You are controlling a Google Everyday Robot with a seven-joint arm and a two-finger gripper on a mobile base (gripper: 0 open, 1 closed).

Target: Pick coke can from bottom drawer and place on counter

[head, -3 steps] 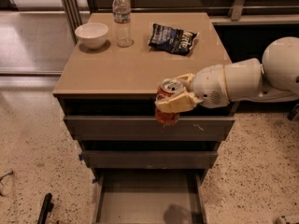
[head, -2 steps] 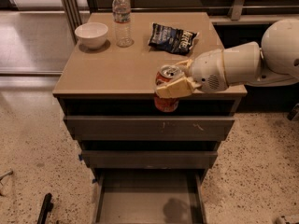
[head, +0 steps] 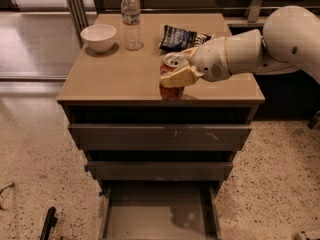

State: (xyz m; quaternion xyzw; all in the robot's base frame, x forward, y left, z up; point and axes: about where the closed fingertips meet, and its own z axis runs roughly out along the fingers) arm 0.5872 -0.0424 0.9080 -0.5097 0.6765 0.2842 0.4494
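my gripper (head: pixel 179 70): clamped on coke can (head: pixel 171 86), upright
can vs counter (head: pixel 110 79): over front edge, right of middle; contact unclear
next: further back, then down, i'd guess

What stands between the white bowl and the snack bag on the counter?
In the camera view, the water bottle stands between the bowl and the snack bag. The gripper, at the counter front, grips the coke can.

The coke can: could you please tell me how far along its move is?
Done: the small red-orange coke can is out of the open grey bottom drawer. In hand: the cream gripper holds it over the front of the tan counter. Left: set down, release.
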